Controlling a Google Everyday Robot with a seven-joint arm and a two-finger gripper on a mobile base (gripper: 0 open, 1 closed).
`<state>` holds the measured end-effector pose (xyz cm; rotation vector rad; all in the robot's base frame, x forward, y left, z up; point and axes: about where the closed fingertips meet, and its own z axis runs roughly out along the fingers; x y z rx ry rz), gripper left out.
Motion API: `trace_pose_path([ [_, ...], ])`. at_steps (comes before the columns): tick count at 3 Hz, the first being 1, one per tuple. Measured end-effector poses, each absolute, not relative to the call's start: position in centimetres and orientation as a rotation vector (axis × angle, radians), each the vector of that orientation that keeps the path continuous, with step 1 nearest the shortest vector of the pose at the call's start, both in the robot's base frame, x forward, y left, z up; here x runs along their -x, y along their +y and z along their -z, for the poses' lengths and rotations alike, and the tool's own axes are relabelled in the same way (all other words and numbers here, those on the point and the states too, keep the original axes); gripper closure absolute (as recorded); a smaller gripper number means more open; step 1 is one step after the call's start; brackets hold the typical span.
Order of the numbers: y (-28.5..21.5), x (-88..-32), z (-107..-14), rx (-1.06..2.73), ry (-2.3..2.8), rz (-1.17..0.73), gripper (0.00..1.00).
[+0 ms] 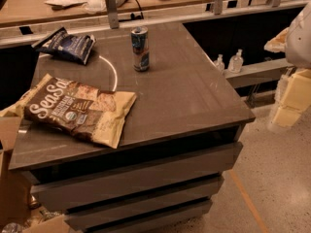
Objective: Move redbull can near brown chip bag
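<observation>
The redbull can (pixel 140 48) stands upright on the dark tabletop (pixel 194 91), toward the back middle. The brown chip bag (pixel 80 109) with white "SeaSalt" lettering lies flat at the front left of the table, its left end over the edge. The can is about a hand's length behind and to the right of the bag, not touching it. My gripper (pixel 293 101) shows as pale yellow blocks at the right edge of the view, beyond the table's right side and well away from the can, holding nothing I can see.
A smaller dark blue chip bag (pixel 65 45) lies at the back left corner. A wooden counter (pixel 29 6) with papers and clutter runs behind the table. Two small clear bottles (pixel 228 62) stand on a ledge to the right. Cardboard boxes (pixel 9 178) sit at the left.
</observation>
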<state>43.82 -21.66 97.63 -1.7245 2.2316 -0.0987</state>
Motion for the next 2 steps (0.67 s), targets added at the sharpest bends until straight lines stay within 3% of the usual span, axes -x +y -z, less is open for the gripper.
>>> trace_pose_path([
  [2,-20.8,-45.5,-98.1,1.726,2.143,0.056,0.00],
])
